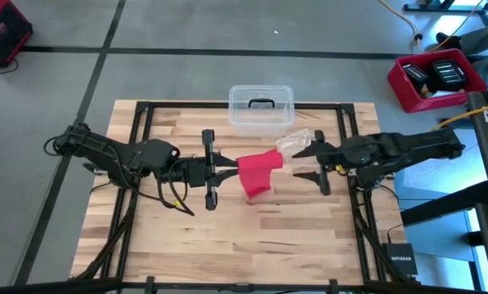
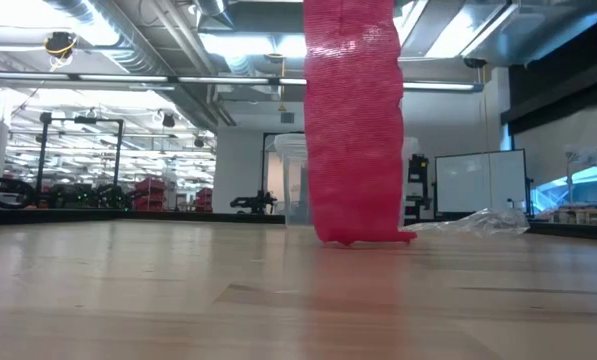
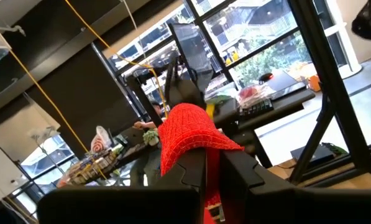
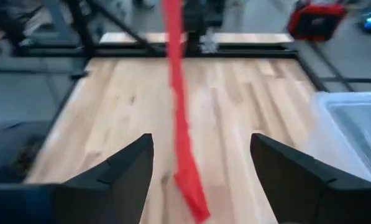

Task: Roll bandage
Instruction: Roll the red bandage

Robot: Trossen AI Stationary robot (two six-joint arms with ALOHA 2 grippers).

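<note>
The bandage is a bright red fabric strip that hangs in the air over the table's middle. In the low view the bandage drops as a wide band to the wood. My left gripper is shut on its upper end. My right gripper stands open just right of the strip and touches nothing. In the right wrist view the bandage hangs edge-on, a little beyond the two spread fingers of my right gripper. My left gripper pinches the bandage's upper end between its two shut fingers. The fingers lie about level and come from the table's left. The cloth folds over the fingertips and hangs slack below them, its lower end resting on the table.
A clear plastic box with a dark handle stands at the table's far edge. A crinkled clear wrapper lies between it and my right gripper. Bare wood lies toward the near edge. A red crate sits on the floor off the far right.
</note>
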